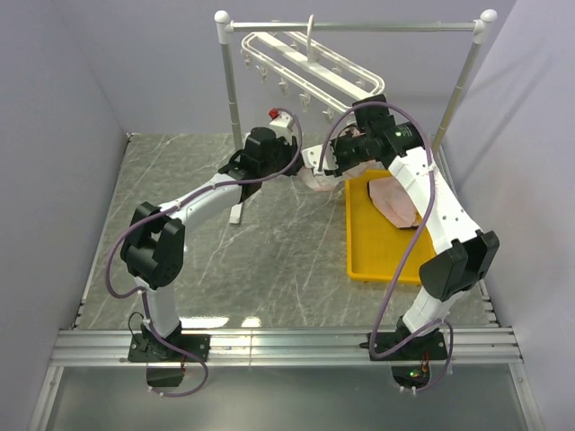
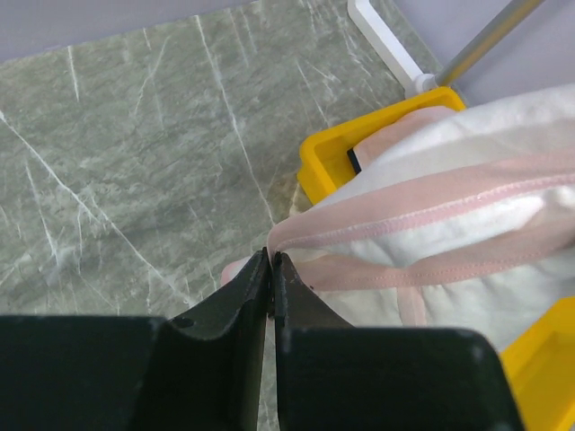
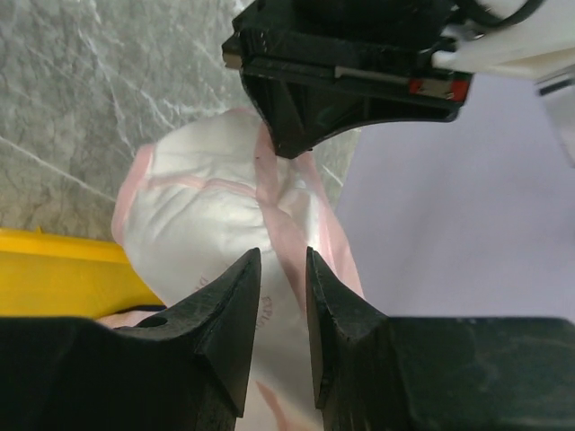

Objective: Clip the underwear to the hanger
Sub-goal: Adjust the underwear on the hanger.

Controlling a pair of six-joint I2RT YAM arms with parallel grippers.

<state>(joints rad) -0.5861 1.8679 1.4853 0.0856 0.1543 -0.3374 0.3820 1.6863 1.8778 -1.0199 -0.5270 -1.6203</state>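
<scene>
A pale pink underwear (image 1: 319, 182) hangs between my two grippers just left of the yellow tray. My left gripper (image 1: 302, 161) is shut on its pink waistband (image 2: 270, 256), and the fabric (image 2: 467, 206) stretches away to the right. My right gripper (image 3: 283, 265) faces the left one; its jaws stand a narrow gap apart over the pink band of the underwear (image 3: 207, 206) and do not pinch it. It shows in the top view (image 1: 334, 164). The white hanger (image 1: 305, 63), with its row of clips, hangs above and behind both grippers.
A yellow tray (image 1: 352, 242) at the right holds more pink underwear (image 1: 395, 202); its corner shows in the left wrist view (image 2: 328, 162). The grey rail stand (image 1: 359, 27) with white ball ends carries the hanger. A white foot bar (image 2: 382, 36) lies on the marble table.
</scene>
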